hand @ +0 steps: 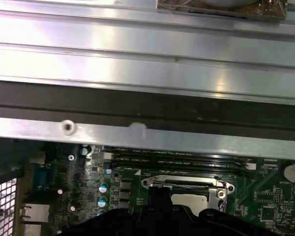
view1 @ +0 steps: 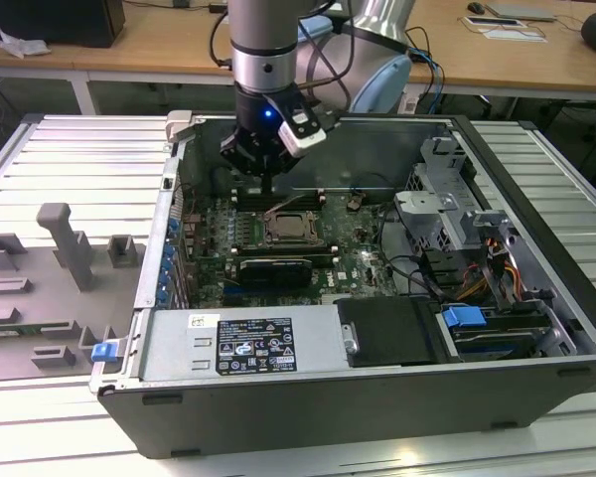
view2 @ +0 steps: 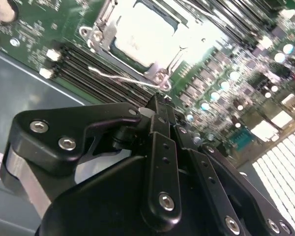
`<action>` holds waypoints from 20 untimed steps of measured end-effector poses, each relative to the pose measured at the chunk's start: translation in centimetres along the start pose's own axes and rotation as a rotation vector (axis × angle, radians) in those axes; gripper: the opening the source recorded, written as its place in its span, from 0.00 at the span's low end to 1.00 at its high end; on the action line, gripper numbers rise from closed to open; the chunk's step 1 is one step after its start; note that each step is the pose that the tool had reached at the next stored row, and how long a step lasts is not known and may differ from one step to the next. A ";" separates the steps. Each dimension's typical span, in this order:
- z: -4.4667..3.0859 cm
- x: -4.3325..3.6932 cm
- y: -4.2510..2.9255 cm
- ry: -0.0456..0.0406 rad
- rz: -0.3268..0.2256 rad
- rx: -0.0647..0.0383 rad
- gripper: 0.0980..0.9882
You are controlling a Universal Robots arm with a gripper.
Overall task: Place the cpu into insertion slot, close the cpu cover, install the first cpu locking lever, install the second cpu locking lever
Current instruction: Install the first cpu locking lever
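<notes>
So the arm's tool point(view1: 268, 184) is hanging inside the open PC case point(view1: 308, 397), right at the far edge of the socket. In the second wrist view the fingers point(view2: 160, 110) look pressed together at the tips with nothing between them, sitting just beside a thin wire lever point(view2: 123, 78) that runs along one side of the socket. Can't tell if they're actually touching it, the tool body blocks that spot.

The cpu point(view2: 142, 34) is sitting in the slot point(view1: 294, 228), and the cover point(view2: 101, 27) is down around it, frame over the edges with the pale metal top showing through the cut-out. It's blown out by glare in the second wrist view, so details on top are a wash. In the first wrist view the cpu point(hand: 189, 199) is only partly visible, its near part hidden behind the tool's black body, with the metal counter outside the case taking up the largest part of the picture.

From the exterior view the socket is small and dark, so whether either lever is hooked down is hard to make out. The memory slots point(view2: 83, 61) run right next to that loose-looking lever.

The case sits on a ribbed metal counter point(view1: 70, 159).
</notes>
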State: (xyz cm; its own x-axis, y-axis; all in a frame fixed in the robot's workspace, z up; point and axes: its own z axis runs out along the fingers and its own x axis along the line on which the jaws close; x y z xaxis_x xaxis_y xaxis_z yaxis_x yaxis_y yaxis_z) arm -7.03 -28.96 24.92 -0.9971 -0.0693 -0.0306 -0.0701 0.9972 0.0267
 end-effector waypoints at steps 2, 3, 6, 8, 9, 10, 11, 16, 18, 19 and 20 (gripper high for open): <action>0.14 -0.71 -0.05 0.0002 0.000 0.003 0.01; 0.24 -1.10 -0.09 0.0003 0.000 0.003 0.01; 0.48 -1.84 -0.15 -0.0008 0.001 -0.014 0.01; 0.74 -2.25 -0.17 -0.0019 0.003 -0.023 0.01; 0.88 -2.52 -0.14 -0.0014 0.004 -0.022 0.01; 1.08 -2.77 0.12 -0.0016 0.004 -0.020 0.01; 1.18 -2.85 0.36 -0.0015 0.003 -0.020 0.01; 1.66 -3.29 0.54 -0.0013 0.002 -0.020 0.01; 1.77 -3.46 0.53 -0.0014 0.002 -0.021 0.01; 1.82 -3.50 0.52 -0.0015 0.005 -0.020 0.01; 1.87 -3.57 0.52 -0.0016 0.015 -0.020 0.01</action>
State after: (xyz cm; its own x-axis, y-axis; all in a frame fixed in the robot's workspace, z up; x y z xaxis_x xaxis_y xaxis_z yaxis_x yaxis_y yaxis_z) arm -3.45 -28.14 23.18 -0.9980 -0.0539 -0.0316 -0.0554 0.9974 0.0471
